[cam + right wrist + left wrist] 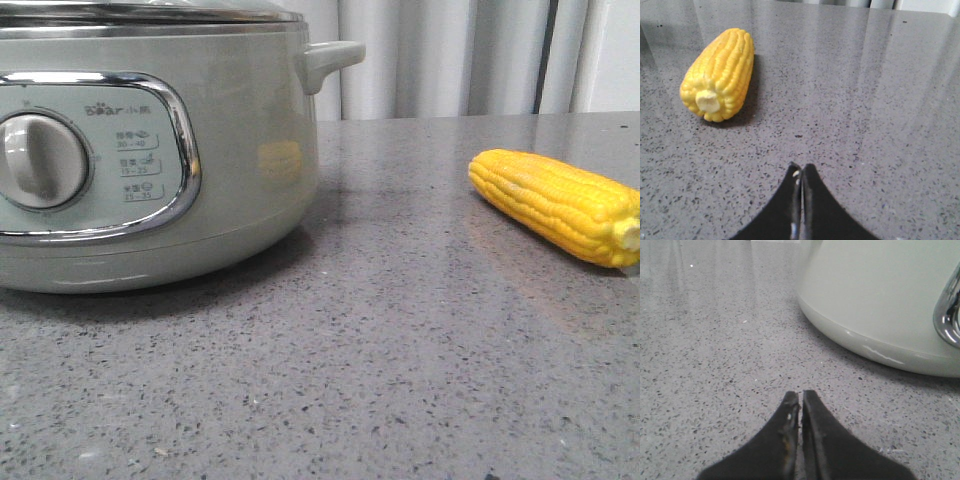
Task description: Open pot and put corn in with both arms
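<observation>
Front view: the electric cooker pot (150,150), pale grey-green, stands at the left of the speckled grey counter (380,350), its lid (150,12) still seated on the rim. A chrome-framed control panel (95,155) with a round dial (40,160) and "Bear" lettering faces the camera, and a stubby side handle (330,60) projects to the right. The corn cob (560,205) lies on the counter at the right, well apart from the pot, its pale stub end (628,233) pointing right and toward the near edge; a faint yellow reflection of it shows on the pot's wall. Pale curtains (450,55) hang beyond the far edge. Left wrist view: my left hand (800,395) is clenched, fingertips pressed together on nothing, low over the counter near the pot's base (875,347). Right wrist view: my right hand (801,167) is likewise clenched and empty, with the corn (720,72) lying apart from it, stub end facing the camera.
</observation>
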Motion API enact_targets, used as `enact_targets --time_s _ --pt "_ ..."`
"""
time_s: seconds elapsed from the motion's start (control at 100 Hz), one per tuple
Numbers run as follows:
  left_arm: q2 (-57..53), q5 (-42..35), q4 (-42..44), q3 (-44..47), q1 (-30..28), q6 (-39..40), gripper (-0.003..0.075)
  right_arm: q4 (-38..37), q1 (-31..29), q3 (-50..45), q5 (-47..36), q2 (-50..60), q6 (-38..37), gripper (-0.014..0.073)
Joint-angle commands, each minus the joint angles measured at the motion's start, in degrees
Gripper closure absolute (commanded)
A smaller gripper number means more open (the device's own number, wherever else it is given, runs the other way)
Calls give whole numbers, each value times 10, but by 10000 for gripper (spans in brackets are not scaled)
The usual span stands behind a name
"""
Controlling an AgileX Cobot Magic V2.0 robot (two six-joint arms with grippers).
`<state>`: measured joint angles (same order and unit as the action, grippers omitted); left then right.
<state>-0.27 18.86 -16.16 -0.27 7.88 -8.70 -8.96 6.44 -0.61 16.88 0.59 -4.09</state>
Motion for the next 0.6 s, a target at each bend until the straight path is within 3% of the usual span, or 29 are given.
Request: enact_targets --time_s 0.0,0.15,0.25,0.43,0.59 --pt "-17 -22 -8 15 -1 5 741 -8 -3 -10 -58 12 5 665" --pt "-17 -22 -8 15 -1 5 741 -8 -3 -10 -80 12 5 665" --pt "-17 -49 -32 15 -1 5 741 4 -3 -10 -138 12 5 665" --pt "-17 -120 -359 15 -1 5 741 107 -3 -10 -277 12 5 665" --pt "-17 -158 -498 15 -1 5 741 161 -3 0 -293 12 5 665"
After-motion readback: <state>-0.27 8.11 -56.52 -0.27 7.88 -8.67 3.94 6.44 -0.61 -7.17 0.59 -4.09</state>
